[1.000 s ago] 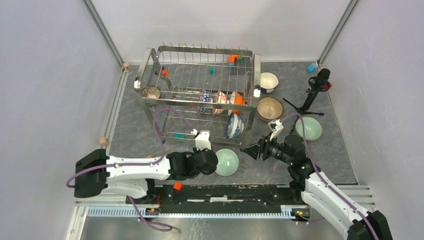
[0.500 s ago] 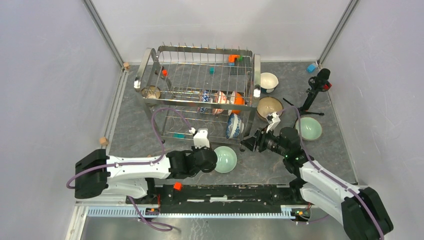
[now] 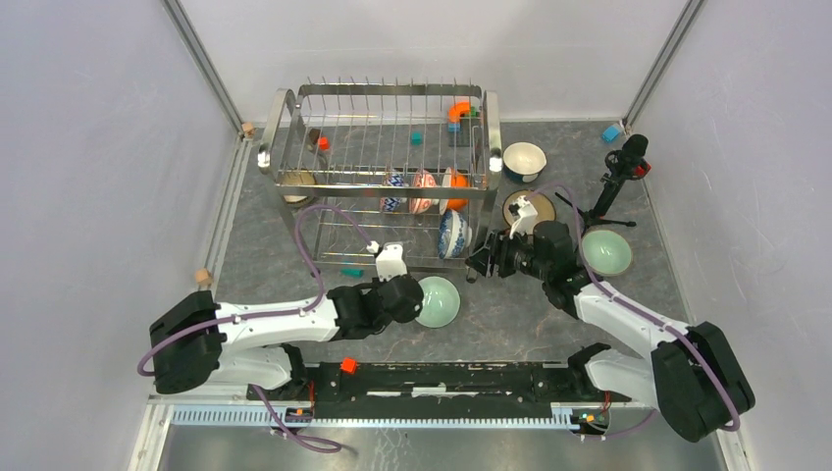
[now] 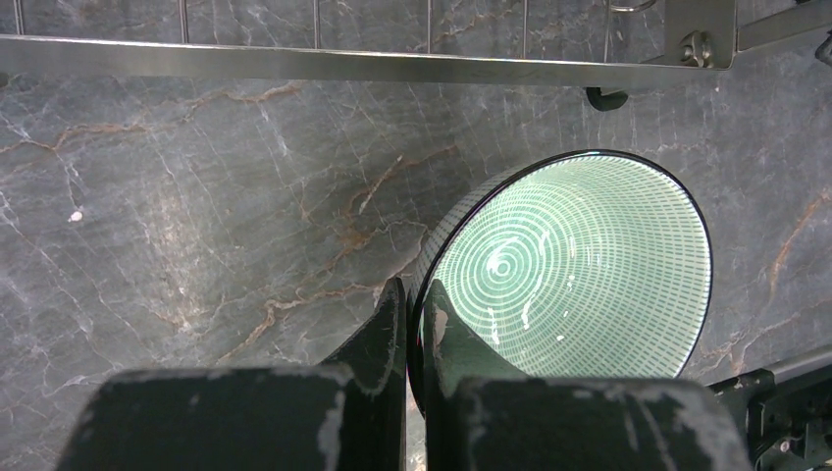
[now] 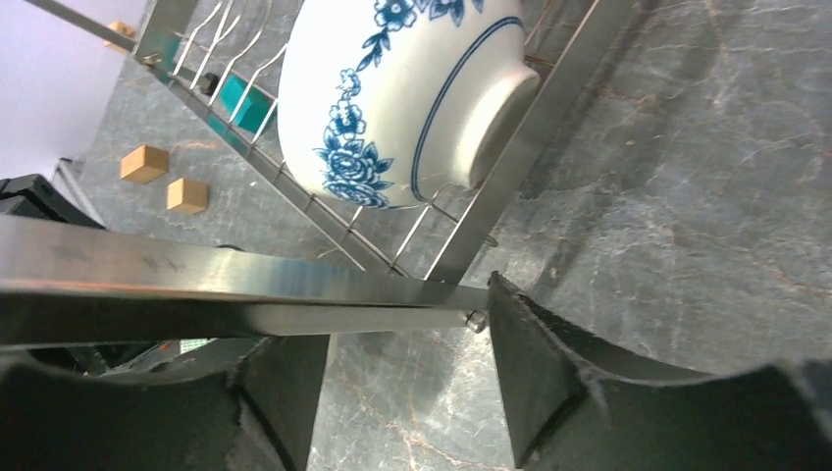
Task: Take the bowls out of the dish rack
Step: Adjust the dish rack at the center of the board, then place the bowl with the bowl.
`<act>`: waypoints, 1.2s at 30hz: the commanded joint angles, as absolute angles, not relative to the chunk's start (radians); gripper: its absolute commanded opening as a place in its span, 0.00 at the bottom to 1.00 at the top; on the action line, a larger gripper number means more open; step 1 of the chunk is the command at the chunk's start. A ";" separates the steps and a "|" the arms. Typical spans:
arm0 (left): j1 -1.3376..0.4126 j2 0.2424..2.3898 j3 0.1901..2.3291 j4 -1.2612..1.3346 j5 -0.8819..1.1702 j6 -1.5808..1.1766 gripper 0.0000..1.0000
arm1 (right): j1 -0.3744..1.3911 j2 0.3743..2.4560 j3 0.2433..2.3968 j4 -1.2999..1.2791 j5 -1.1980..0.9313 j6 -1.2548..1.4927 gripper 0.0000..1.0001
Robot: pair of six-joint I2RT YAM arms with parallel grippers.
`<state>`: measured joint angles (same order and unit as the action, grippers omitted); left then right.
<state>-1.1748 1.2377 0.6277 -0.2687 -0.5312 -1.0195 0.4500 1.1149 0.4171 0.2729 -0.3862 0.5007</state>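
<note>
My left gripper [image 3: 417, 299] is shut on the rim of the teal-and-white bowl [image 3: 439, 301], one finger inside and one outside; in the left wrist view the gripper [image 4: 414, 294] holds the bowl [image 4: 579, 265] in front of the dish rack [image 4: 343, 64]. The chrome dish rack [image 3: 294, 147] holds blue-patterned [image 3: 392, 192], red-patterned [image 3: 422, 190] and orange [image 3: 454, 192] bowls, and a blue-and-white bowl [image 3: 453, 234] below. My right gripper [image 3: 478, 263] is open at the rack's lower right corner; a rack bar [image 5: 245, 280] crosses between its jaws [image 5: 397, 324], below the blue-and-white bowl [image 5: 392, 88].
A white bowl [image 3: 526, 159], a brown speckled bowl [image 3: 520, 206] and a pale green bowl [image 3: 608, 251] sit on the table right of the rack. A small black tripod [image 3: 616, 177] stands at the back right. Small blocks lie in the rack [image 3: 457, 110] and on the table [image 3: 203, 278].
My right gripper has moved left and forward to the rack's lower right corner, and the rack has shifted away and left. My left gripper has carried the teal-and-white bowl slightly forward.
</note>
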 commanded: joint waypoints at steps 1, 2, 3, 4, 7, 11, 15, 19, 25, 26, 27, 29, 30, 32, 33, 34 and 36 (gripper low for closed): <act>-1.140 1.246 0.673 -0.171 -0.502 -0.975 0.02 | 0.438 1.135 0.534 0.238 -0.339 0.417 0.70; -1.139 1.247 0.677 -0.172 -0.499 -0.969 0.02 | 0.438 1.125 0.535 0.203 -0.341 0.400 0.74; -1.138 1.246 0.678 -0.173 -0.497 -0.964 0.02 | 0.438 1.106 0.525 0.161 -0.337 0.380 0.77; -1.137 1.245 0.678 -0.172 -0.494 -0.961 0.02 | 0.438 1.085 0.512 0.117 -0.323 0.364 0.79; -1.134 1.240 0.677 -0.168 -0.490 -0.950 0.02 | 0.440 0.961 0.442 -0.011 -0.225 0.360 0.83; -1.133 1.236 0.676 -0.154 -0.468 -0.946 0.02 | 0.439 0.709 0.288 -0.009 -0.222 0.481 0.86; -1.133 1.217 0.670 -0.145 -0.462 -0.942 0.02 | 0.451 0.616 0.275 -0.063 -0.367 0.493 0.86; -1.132 1.190 0.670 -0.141 -0.466 -0.930 0.02 | 0.568 0.608 0.284 -0.148 -0.306 0.468 0.83; -1.133 1.171 0.620 -0.108 -0.499 -0.922 0.02 | 0.881 0.595 0.263 -0.165 0.065 0.518 0.81; -1.132 1.172 0.607 -0.099 -0.503 -0.926 0.02 | 0.914 0.579 0.238 -0.141 0.103 0.535 0.81; -1.133 1.172 0.588 -0.091 -0.507 -0.933 0.02 | 0.943 0.554 0.212 -0.118 0.146 0.554 0.81; -1.133 1.172 0.552 -0.066 -0.505 -0.947 0.02 | 0.973 0.512 0.145 -0.052 0.185 0.595 0.80; -1.132 1.172 0.534 -0.045 -0.501 -0.954 0.02 | 0.981 0.496 0.114 -0.022 0.195 0.612 0.80; -1.133 1.177 0.504 -0.024 -0.487 -0.971 0.02 | 0.991 0.481 0.056 0.052 0.198 0.642 0.80; -1.132 1.182 0.494 -0.009 -0.478 -0.974 0.02 | 0.996 0.477 0.034 0.088 0.199 0.660 0.80; -1.133 1.189 0.480 -0.004 -0.464 -0.975 0.02 | 1.000 0.477 0.011 0.114 0.203 0.679 0.80; -1.135 1.206 0.462 0.025 -0.449 -0.982 0.02 | 1.007 0.476 -0.030 0.178 0.216 0.710 0.80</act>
<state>-1.1381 1.1999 0.4816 -0.1158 -0.4629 -0.9565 0.9897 0.4858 0.0326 -0.0109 0.1349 0.6178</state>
